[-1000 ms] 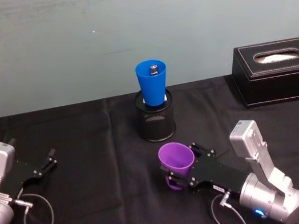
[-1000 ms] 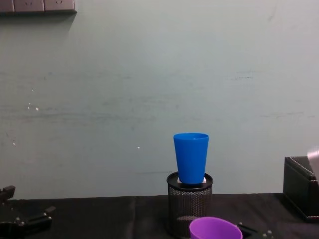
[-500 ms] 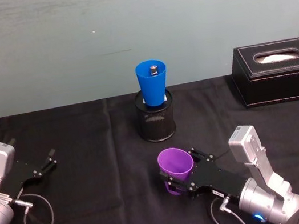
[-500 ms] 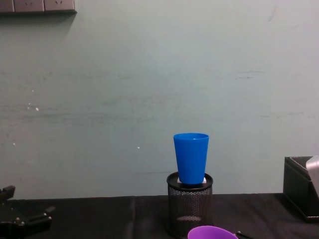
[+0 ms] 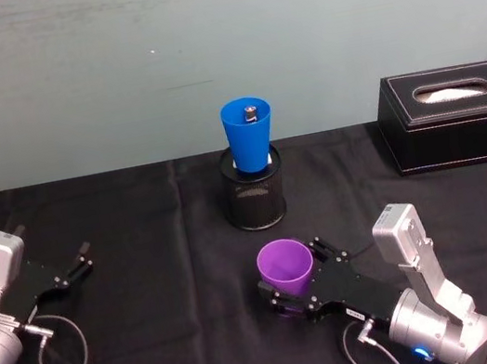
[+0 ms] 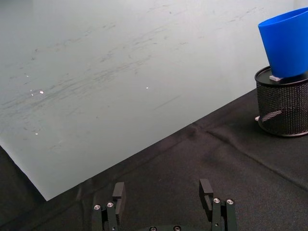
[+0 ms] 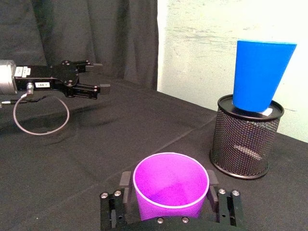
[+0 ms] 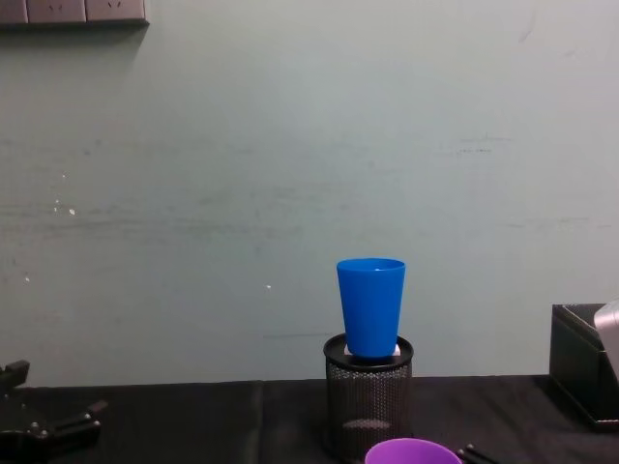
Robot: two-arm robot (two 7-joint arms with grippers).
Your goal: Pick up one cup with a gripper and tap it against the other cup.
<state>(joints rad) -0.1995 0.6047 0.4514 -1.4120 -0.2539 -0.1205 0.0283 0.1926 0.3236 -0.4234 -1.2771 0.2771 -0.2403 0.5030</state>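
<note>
Right end effector (image 5: 287,295) releasing purple cup (image 5: 286,266), upright, mouth up, near blue cup (image 5: 248,134)

The right gripper (image 5: 287,295) seems to be opening near the table's middle; the left gripper (image 5: 79,265) rests open, parked far left.

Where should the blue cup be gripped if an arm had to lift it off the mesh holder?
Grip the blue cup across its upper wall, coming in level from the robot's side. It stands upright with its narrow base resting on top of the mesh holder, so the whole cup is exposed, and the taper would probably resist slipping down through closed fingers.
</note>
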